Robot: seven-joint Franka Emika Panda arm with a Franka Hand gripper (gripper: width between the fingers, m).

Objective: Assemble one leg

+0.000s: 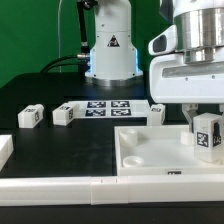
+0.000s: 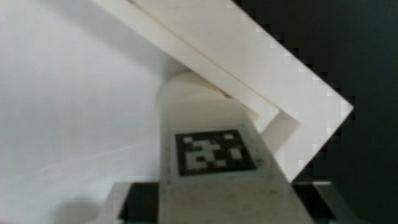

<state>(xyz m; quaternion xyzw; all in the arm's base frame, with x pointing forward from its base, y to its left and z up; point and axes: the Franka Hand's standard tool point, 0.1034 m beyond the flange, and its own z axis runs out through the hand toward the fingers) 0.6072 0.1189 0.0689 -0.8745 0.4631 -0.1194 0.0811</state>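
Observation:
My gripper point(image 1: 205, 126) is shut on a leg point(image 1: 208, 140), a small white block with a black-and-white tag. It holds the leg upright at the near right corner of the large white rimmed panel point(image 1: 150, 150). I cannot tell whether the leg touches the panel. In the wrist view the leg point(image 2: 217, 150) fills the space between the dark fingers point(image 2: 146, 200), tag facing the camera, and the panel's corner rim point(image 2: 267, 70) lies just beyond it. Three more legs lie on the black table: two at the exterior view's left point(image 1: 30, 116) point(image 1: 64, 114) and one near the middle point(image 1: 156, 111).
The marker board point(image 1: 108, 106) lies flat behind the loose legs. A long white border strip point(image 1: 90, 186) runs along the front, and another white piece point(image 1: 4, 150) sits at the exterior view's left edge. The robot base point(image 1: 108, 50) stands at the back.

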